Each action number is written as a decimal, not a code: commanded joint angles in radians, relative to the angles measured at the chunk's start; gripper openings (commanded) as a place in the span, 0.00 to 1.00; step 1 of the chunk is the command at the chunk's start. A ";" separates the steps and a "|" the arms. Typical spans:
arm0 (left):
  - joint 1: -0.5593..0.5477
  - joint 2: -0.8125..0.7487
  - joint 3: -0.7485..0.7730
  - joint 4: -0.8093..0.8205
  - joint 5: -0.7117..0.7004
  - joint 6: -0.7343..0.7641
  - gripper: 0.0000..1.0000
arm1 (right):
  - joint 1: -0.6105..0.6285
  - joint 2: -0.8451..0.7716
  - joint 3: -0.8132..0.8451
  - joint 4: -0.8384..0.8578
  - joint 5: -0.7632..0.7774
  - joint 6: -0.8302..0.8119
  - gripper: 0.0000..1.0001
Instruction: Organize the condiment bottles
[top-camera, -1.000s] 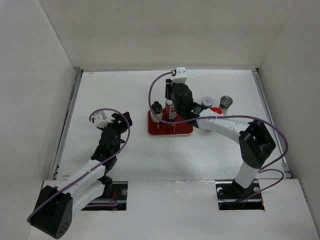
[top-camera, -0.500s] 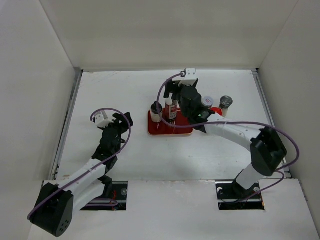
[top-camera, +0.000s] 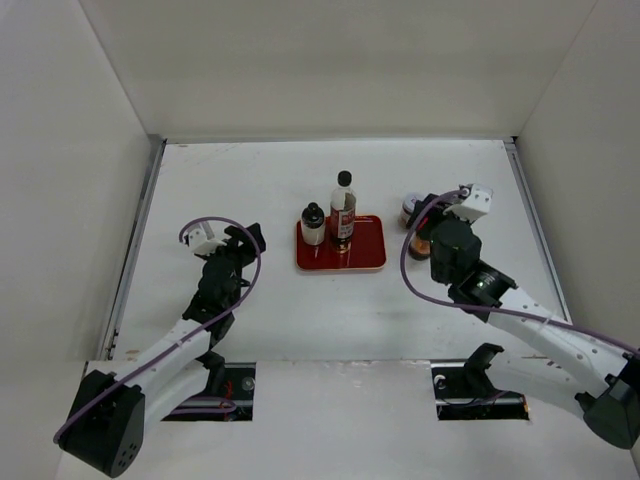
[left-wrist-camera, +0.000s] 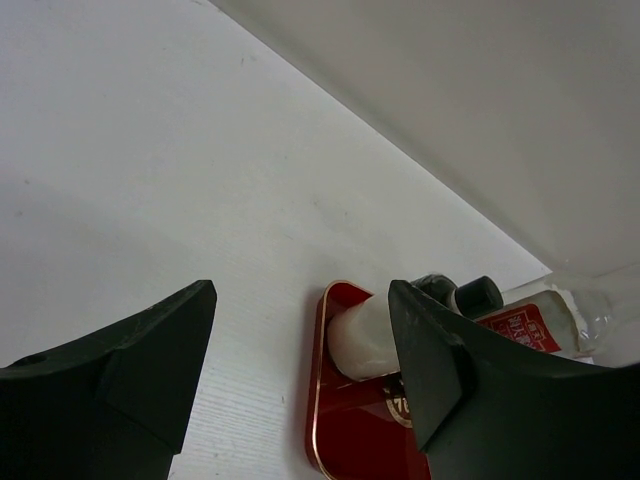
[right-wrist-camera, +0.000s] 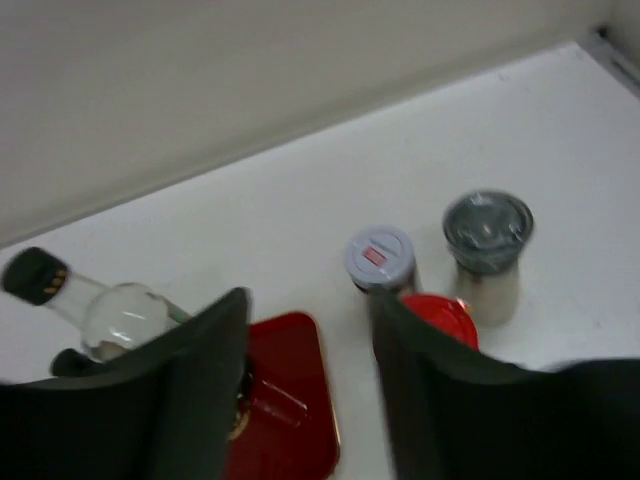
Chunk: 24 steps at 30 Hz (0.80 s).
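Right gripper (right-wrist-camera: 310, 325) spread wide, empty, near red-lidded jar (right-wrist-camera: 440, 315), white-lidded jar (right-wrist-camera: 379, 256) and grey-lidded shaker (right-wrist-camera: 487, 240). Left gripper (left-wrist-camera: 300, 310) likewise (nothing held). Tall clear bottle (top-camera: 343, 205) and short white bottle (top-camera: 313, 224) stand on red tray (top-camera: 370, 255).

A: Light?
B: Bright, even, from overhead. White table (top-camera: 250, 180) slightly washed out; shadows faint, soft.
A: Sharpness?
B: Top view: clear. Left wrist view: clear; near fingers (left-wrist-camera: 120, 370) dark, featureless. Right wrist view: blurred throughout; shaker (right-wrist-camera: 487, 235) smeared.
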<state>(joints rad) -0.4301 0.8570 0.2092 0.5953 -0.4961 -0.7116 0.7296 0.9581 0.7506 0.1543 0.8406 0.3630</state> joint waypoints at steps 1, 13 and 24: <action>-0.005 0.016 0.001 0.043 0.008 -0.008 0.69 | -0.041 -0.018 -0.045 -0.274 0.066 0.132 0.73; -0.006 0.019 0.006 0.040 0.018 -0.012 0.69 | -0.184 0.131 -0.023 -0.265 -0.178 0.137 1.00; 0.001 0.017 0.004 0.035 0.025 -0.015 0.69 | -0.244 0.280 -0.028 -0.156 -0.232 0.137 0.90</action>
<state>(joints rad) -0.4320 0.8841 0.2096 0.5949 -0.4843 -0.7151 0.4976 1.2263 0.7067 -0.0849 0.6258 0.4942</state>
